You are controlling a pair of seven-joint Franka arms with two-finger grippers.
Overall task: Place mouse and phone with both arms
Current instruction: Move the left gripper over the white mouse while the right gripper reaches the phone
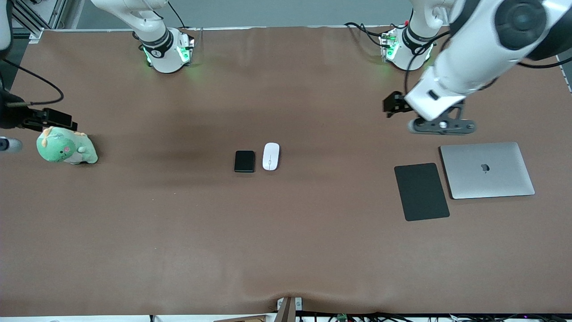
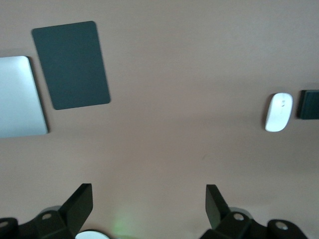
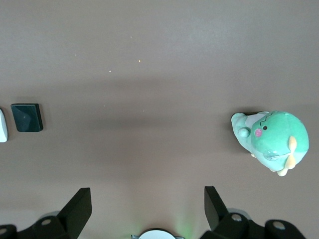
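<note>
Glossy white mouse (image 1: 271, 156) lies at frame centre, just beside the phone (image 1: 244, 161); both look light, rigid, slippery, best pinched across their long sides. Left claw (image 2: 149, 199) and right claw (image 3: 148, 199) hover wide, empty.

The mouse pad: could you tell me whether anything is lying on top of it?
Nothing lies on the mouse pad; its whole black surface shows, beside the closed laptop. What it covers underneath cannot be seen.
</note>
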